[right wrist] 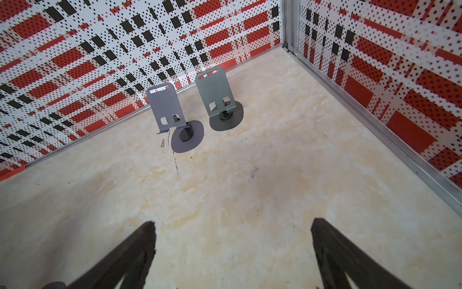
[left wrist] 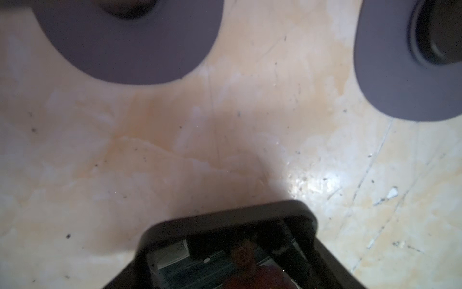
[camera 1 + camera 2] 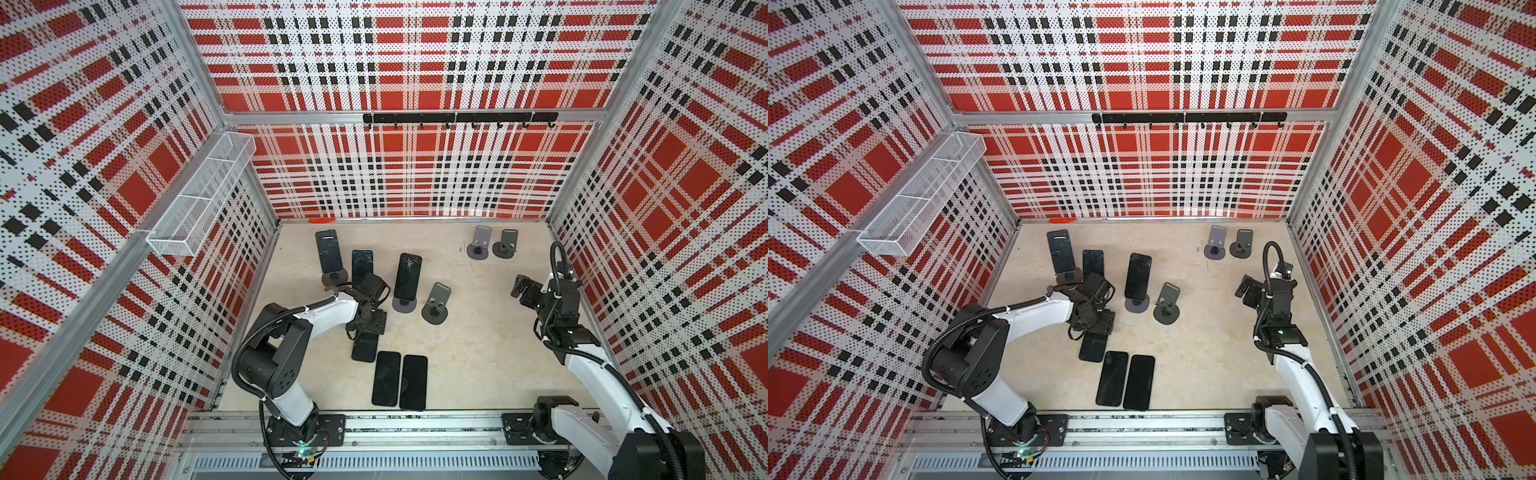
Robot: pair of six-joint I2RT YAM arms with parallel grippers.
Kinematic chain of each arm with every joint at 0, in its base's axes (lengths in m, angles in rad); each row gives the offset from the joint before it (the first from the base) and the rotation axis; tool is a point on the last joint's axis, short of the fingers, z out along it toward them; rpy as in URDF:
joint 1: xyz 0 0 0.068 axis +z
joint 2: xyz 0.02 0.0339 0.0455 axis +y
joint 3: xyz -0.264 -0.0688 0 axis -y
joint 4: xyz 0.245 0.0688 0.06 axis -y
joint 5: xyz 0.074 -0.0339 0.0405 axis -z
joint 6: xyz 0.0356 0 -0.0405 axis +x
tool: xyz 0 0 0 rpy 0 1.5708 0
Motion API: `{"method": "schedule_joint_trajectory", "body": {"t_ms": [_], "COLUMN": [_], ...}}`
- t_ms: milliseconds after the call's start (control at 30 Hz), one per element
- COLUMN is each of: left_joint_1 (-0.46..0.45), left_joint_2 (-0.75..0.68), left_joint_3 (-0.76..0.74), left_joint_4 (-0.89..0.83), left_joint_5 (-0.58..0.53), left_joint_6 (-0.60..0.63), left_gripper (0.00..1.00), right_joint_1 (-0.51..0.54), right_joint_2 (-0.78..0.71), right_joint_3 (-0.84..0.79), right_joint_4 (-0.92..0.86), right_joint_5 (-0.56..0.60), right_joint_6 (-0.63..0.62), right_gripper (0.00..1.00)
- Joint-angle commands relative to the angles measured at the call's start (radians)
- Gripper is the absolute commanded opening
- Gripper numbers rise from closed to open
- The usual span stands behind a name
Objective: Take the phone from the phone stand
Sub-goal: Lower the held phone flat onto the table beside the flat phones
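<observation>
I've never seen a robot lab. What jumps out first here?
Red plaid walls wrap everything. On the pale floor sit dark phones, several propped on stands toward the left, two flat near the front. The left claw grips one more phone low, while the right claw hangs open, empty.

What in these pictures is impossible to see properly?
- Left gripper: the arm covers the jaws in both top views, so its grip on the phone is hidden there.
- That phone, left wrist view: cut off by the bottom edge.
- Two stand bases, same view: blurred, cut by the edges.
</observation>
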Motion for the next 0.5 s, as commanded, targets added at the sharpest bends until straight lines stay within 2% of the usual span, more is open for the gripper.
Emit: {"method": "schedule_joint_trajectory", "body": {"t_ms": [0,467], "left_joint_1": [0.005,-0.002], "left_joint_2": [0.043,0.057], "left_joint_3": [-0.015,-0.019], "left_joint_4": [0.009,0.013], "left_joint_5": [-0.003,-0.013], "left_joint_6": [0.018,0.010], "left_gripper": [0.66,0.69], "right_joint_1": [-0.003,-0.004], "right_joint_2": [-0.026,-0.033], "right_joint_3": [-0.001,0.002], "right_joint_4": [-0.007,-0.017], "right_joint_5": [0.011,0.006], "right_joint_6": [0.001,0.001], "right_gripper": [1.00,1.00]}}
